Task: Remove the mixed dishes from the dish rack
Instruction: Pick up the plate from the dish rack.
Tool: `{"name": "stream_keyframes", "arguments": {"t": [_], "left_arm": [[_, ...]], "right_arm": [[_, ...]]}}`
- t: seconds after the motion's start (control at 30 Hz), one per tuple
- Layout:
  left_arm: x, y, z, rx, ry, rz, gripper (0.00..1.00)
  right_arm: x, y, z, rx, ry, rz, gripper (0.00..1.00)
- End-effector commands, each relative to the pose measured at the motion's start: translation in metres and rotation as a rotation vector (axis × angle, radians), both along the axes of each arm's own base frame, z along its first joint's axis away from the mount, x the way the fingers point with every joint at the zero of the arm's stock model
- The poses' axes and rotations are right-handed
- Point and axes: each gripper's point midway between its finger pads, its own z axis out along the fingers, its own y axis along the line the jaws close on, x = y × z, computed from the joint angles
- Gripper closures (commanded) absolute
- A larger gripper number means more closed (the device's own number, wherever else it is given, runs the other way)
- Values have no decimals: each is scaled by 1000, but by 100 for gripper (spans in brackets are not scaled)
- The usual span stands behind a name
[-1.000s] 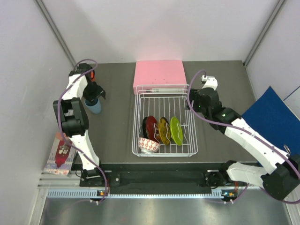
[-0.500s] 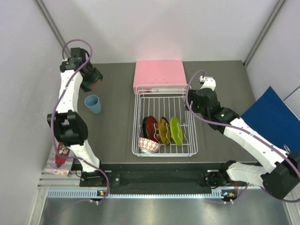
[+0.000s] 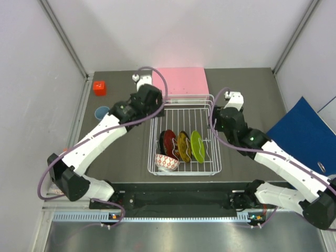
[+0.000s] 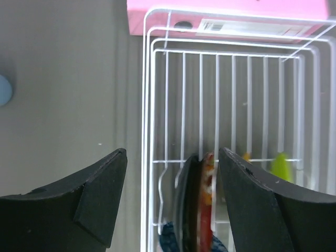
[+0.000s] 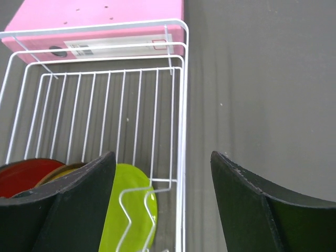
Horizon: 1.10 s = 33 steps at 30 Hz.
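Grey table (image 4: 63, 79): light blue cup (image 4: 3, 90) cut off at edge.

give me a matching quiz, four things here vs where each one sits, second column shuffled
1 lime green plate
2 light blue cup
3 small red cube
4 flat pink box

a far left corner of the dark table
b standing on edge inside the white wire dish rack
c just beyond the rack's far end
d by the table's left edge, nearer than the corner

Pairs: 1-b, 2-d, 3-a, 4-c
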Motion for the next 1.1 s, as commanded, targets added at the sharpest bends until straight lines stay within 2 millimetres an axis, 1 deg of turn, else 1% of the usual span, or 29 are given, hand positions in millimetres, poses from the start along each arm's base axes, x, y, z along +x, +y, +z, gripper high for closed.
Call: {"name": "stream_keyframes", "arguments": {"t": [0.0,0.03,0.07,0.1,0.13,0.17,0.23,0.27,0.3,0.33,0.37,0.43,0.47,0.53,0.57,0.6,0.73,0.87,0.9,1.07], "left_arm": [[-17,7,-1,75,-135,47,25],[-24,6,4,43,-154,42,25],[-32,3,-2,46,-142,28,24],[-37,4,-4,48,-134,32,24],[-41,6,-3,50,-134,51,24],[-50,8,-9,77,-113,49,24],[-57,8,-12,85,-112,63,21],[-63,12,-26,103,-81,68,1],[-63,10,-28,91,-82,63,1],[-64,8,-30,89,-77,46,1],[-67,4,-37,81,-62,22,1],[-66,-2,-35,50,-72,6,1],[-66,-3,-38,44,-70,2,1],[-65,-6,-32,22,-87,-6,1],[-65,-6,-30,16,-93,-7,1],[-65,-6,-29,13,-96,-6,1],[-67,-3,-22,-25,-115,2,1],[-71,0,-27,-36,-109,9,1],[-71,0,-27,-40,-110,13,1],[-75,3,-33,-39,-99,16,1]], "right_arm": [[-9,-8,7,30,-74,-40,28],[-11,-7,5,30,-72,-31,28],[-15,-6,-2,20,-53,-17,28],[-17,-6,-4,15,-46,-13,29],[-20,-2,-6,13,-38,5,29],[-24,0,-11,3,-24,17,29],[-37,16,-15,1,-17,82,32],[-47,23,-14,-12,-32,99,34],[-58,36,-13,-12,-39,144,34],[-63,41,-13,-7,-39,153,35],[-66,42,-12,-17,-43,152,36],[-78,56,-16,-27,-29,193,37],[-80,58,-15,-38,-28,196,38],[-89,70,-21,-57,-17,230,39],[-91,73,-21,-59,-17,237,39],[-95,78,-25,-73,-8,254,41],[-101,89,-40,-99,25,271,44],[-104,99,-47,-116,31,290,48],[-104,101,-51,-130,36,294,48],[-104,109,-56,-144,45,308,49]]}}
